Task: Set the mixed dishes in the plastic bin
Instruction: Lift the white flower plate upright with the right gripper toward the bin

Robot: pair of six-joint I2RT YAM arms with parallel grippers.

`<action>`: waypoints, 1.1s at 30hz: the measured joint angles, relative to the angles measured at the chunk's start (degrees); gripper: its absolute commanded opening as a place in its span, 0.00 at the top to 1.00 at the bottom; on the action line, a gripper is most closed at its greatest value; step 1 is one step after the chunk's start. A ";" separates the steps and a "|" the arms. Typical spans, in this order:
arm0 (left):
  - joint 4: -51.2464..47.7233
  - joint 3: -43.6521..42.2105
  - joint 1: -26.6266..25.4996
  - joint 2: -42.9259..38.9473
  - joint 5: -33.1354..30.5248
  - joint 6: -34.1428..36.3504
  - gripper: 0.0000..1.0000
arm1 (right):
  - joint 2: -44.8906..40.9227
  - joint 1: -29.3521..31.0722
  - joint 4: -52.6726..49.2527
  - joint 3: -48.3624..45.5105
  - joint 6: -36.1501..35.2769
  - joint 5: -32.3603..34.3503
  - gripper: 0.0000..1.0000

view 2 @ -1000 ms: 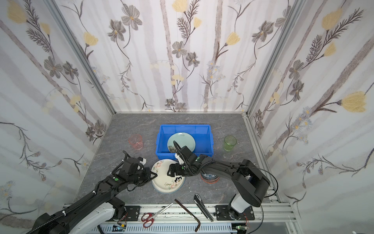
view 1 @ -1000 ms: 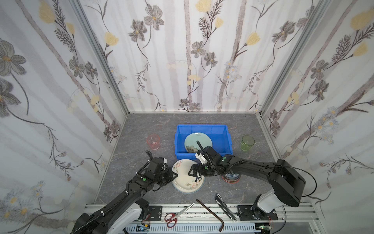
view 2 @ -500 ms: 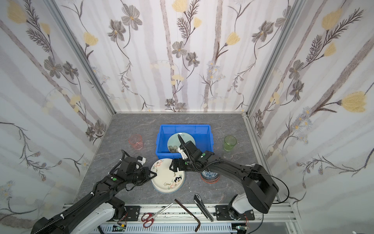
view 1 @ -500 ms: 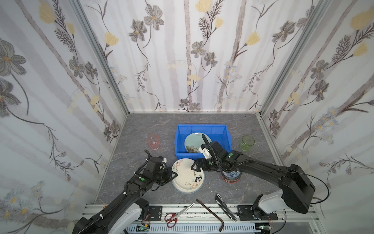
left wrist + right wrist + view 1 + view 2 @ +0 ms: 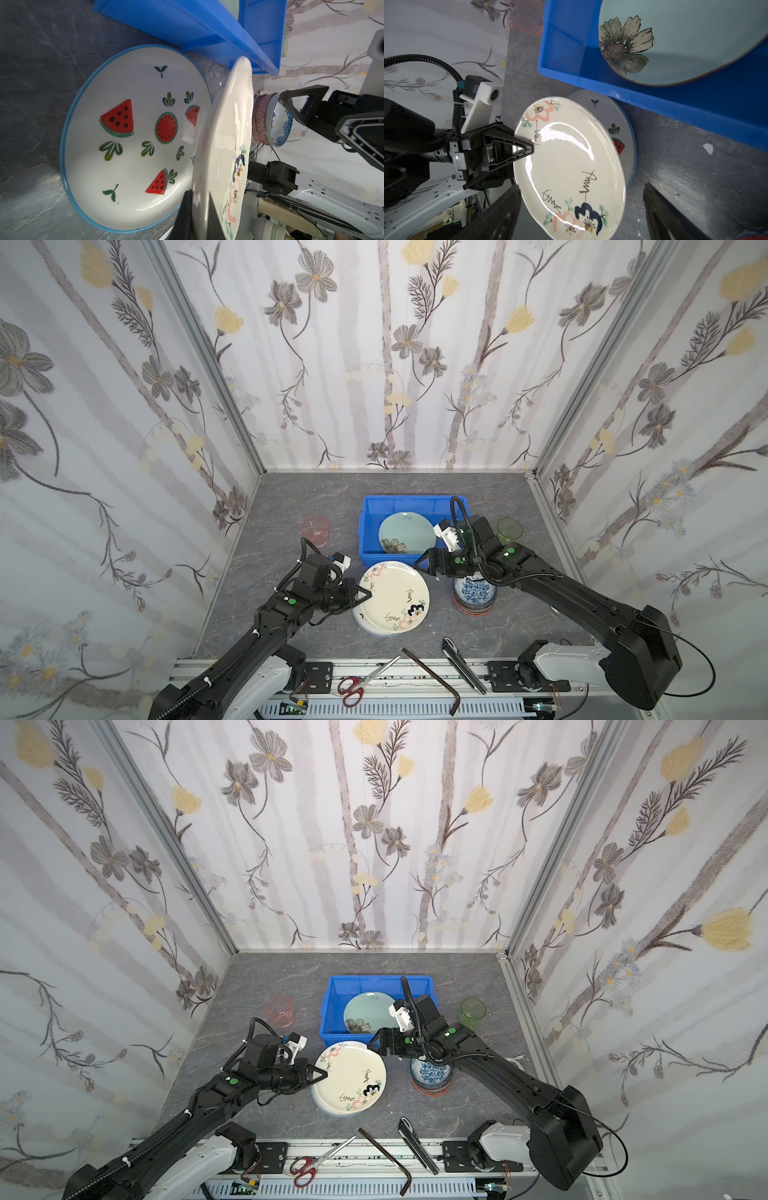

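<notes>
Change: right gripper point(image 5: 422, 566) has pulled off the white scribbled plate point(image 5: 395, 597). A second ago it was over the plate's face. Now it hangs by the near right corner of the blue bin point(image 5: 411, 499), above the bowl stack point(image 5: 473, 593), with its jaws spread wide and nothing in them.

Left gripper point(image 5: 365, 596) has moved slightly up and to the right. It's still clamped on the scribbled plate's left rim, one finger on top and one underneath. The plate is tilted, gripped side up, over the watermelon plate point(image 5: 128, 137).

My read: the left arm now has the plate alone. What's left for this plate is the lift over the bin's near wall, and a one-sided rim pinch on glazed ceramic could slip.

Progress: only the mint-green flowered plate point(image 5: 405, 531) is in the bin. Both white plates and the bowls sit just in front of the bin. The pink tumbler point(image 5: 314, 531) is to its left and the green tumbler point(image 5: 510, 529) to its right, both on the table.

Hard to see:
- In both top views the watermelon plate is only a sliver under the scribbled one.
- Can't tell whether the scribbled plate's low edge touches the plate beneath.
- Only the top blue floral bowl of the stack is readable. The lower bowls show as bands, so no count.
- The right arm cuts off part of the green tumbler.
- In the right wrist view that gripper's own fingers are blurred and cropped.
</notes>
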 measured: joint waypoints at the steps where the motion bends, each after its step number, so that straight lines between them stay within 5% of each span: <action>1: 0.00 0.52 0.00 0.00 0.20 0.26 1.00 | -0.46 -0.66 -0.39 -0.07 -0.02 -0.52 0.11; 33: 9.38 11.63 0.00 5.55 -4.31 -0.94 1.00 | -6.27 -12.72 -0.26 0.61 -4.52 -11.65 0.18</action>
